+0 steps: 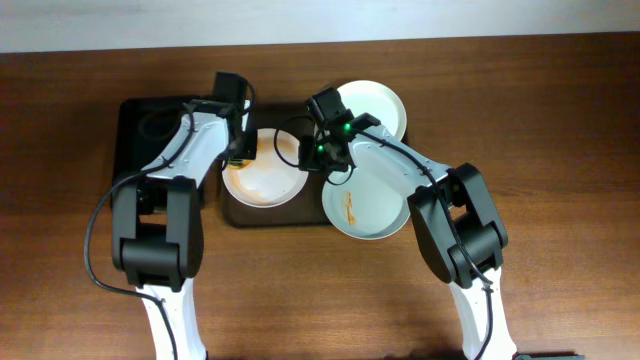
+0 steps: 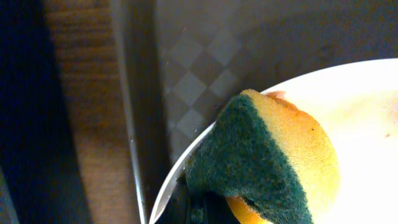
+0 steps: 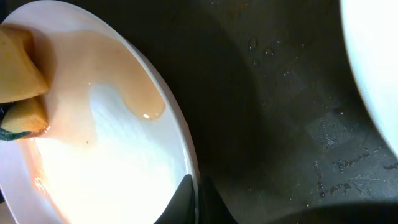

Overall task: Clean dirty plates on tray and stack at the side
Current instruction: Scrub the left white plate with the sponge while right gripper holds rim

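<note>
Plates lie in three spots, and the one you are working on, the smeared plate (image 1: 262, 175), sits inside the dark brown tray (image 1: 232, 214) with orange-yellow film across its bowl. Your left claw (image 1: 240, 152) is clamped on a sponge (image 2: 261, 155), yellow with a green scouring face, and the sponge is pressed onto that plate's left rim. In the right wrist view the sponge's yellow corner touches the plate's inner slope, beside a thin brownish puddle. Your right claw (image 3: 194, 199) has closed over the opposite rim of the same plate, one finger on each side of the edge. The tray floor next to it is wet with droplets. A clean-looking white plate (image 1: 385, 105) lies at the tray's far right corner, and a bluish-white plate (image 1: 365, 212) with a short orange streak lies at the tray's near right side, partly under your right arm. You cannot tell whether either one rests on the tray's rim. A smaller black tray (image 1: 135, 130) sits on the wooden worktop (image 1: 560, 200) just left of the brown one.
</note>
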